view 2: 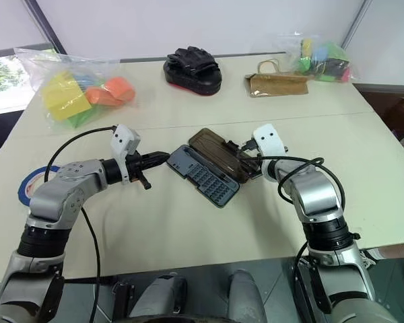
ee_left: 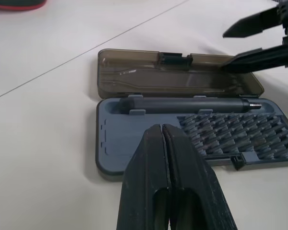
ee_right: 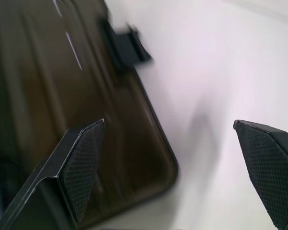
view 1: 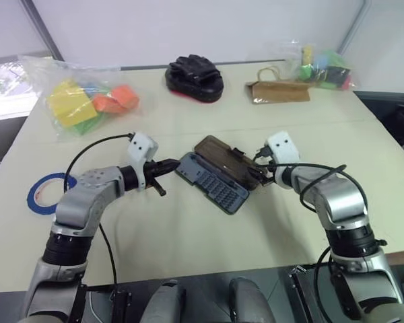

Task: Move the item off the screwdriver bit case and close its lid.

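Smoky translucent lid (view 1: 223, 156) lies flat; left end effector (ee_left: 163, 136) pinched empty, right (ee_right: 170, 165) spread wide.

No text, label, brand, number or sign can be read on anything here.

Both arms were built of rounded silver-grey metal shells joined by black ribbed collars, with a loose black cable looping from each forearm to the wrist. A small white box-shaped camera housing with two dark round dots sat on top of each wrist. The left gripper (view 1: 167, 165) and the right gripper (ee_right: 170, 172) each carried two slim matte-black wedge-shaped fingers (ee_left: 149, 191), whose inner pads (ee_right: 84, 165) bore a fine cross-hatched grip texture.
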Robot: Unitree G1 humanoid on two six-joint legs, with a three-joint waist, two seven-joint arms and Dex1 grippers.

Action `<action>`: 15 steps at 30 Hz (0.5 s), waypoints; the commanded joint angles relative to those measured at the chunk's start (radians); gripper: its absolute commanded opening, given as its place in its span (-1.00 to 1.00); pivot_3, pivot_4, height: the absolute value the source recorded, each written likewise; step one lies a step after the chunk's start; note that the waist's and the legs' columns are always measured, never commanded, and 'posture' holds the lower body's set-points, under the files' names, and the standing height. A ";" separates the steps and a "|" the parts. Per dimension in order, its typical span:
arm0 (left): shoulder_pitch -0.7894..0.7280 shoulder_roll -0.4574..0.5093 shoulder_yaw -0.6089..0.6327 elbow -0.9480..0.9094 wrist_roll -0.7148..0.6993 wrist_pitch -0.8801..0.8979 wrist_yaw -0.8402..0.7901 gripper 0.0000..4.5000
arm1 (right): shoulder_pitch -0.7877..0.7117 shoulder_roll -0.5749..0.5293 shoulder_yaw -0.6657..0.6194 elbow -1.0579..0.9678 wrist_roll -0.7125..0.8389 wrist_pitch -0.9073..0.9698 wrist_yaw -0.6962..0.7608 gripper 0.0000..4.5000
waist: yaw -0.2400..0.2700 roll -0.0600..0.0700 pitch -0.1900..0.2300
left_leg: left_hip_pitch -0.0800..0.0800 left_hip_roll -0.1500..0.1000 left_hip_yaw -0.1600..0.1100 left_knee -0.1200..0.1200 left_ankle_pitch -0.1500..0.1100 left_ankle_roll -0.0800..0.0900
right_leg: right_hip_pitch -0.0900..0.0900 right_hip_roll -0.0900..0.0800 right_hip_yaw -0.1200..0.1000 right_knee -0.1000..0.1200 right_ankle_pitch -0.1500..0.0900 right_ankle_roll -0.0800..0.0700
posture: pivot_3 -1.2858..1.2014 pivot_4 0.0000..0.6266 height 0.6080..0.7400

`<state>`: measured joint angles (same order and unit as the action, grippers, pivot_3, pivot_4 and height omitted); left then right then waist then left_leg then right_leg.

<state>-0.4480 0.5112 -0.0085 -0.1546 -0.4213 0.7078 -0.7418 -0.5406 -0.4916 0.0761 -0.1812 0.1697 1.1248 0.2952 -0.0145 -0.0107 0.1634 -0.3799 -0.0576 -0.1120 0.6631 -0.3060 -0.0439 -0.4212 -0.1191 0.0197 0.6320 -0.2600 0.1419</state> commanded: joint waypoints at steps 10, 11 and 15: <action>-0.016 0.013 0.024 -0.049 -0.021 -0.016 0.005 -1.00 | -0.021 -0.012 -0.023 0.059 -0.008 0.033 0.024 0.58 | -0.001 0.000 0.000 | -0.002 0.000 0.000 0.000 0.000 0.000 | -0.003 0.000 0.000 0.001 0.000 0.000 | 0.03 -0.52 1.00; -0.017 0.017 0.024 -0.051 -0.019 -0.020 0.003 -1.00 | -0.017 -0.014 -0.017 0.055 -0.007 0.035 0.030 0.39 | 0.000 0.000 0.000 | -0.002 0.000 0.000 0.000 0.000 0.000 | -0.003 0.000 0.000 0.001 0.000 0.000 | 0.03 -0.52 1.00; -0.024 0.021 0.028 -0.050 -0.016 -0.022 0.004 -1.00 | -0.010 -0.017 -0.001 0.046 -0.004 0.043 0.045 -0.55 | 0.003 0.000 0.000 | -0.002 0.000 0.000 0.001 0.000 0.000 | -0.003 0.000 0.000 0.001 0.000 0.000 | 0.03 -0.52 1.00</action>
<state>-0.4486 0.5228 -0.0053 -0.1693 -0.4258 0.7057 -0.7347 -0.5590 -0.4950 0.0738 -0.1330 0.1718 1.1500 0.3401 -0.0116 -0.0106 0.1633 -0.3824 -0.0578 -0.1118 0.6640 -0.3057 -0.0443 -0.4238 -0.1191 0.0198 0.6329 -0.2599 0.1419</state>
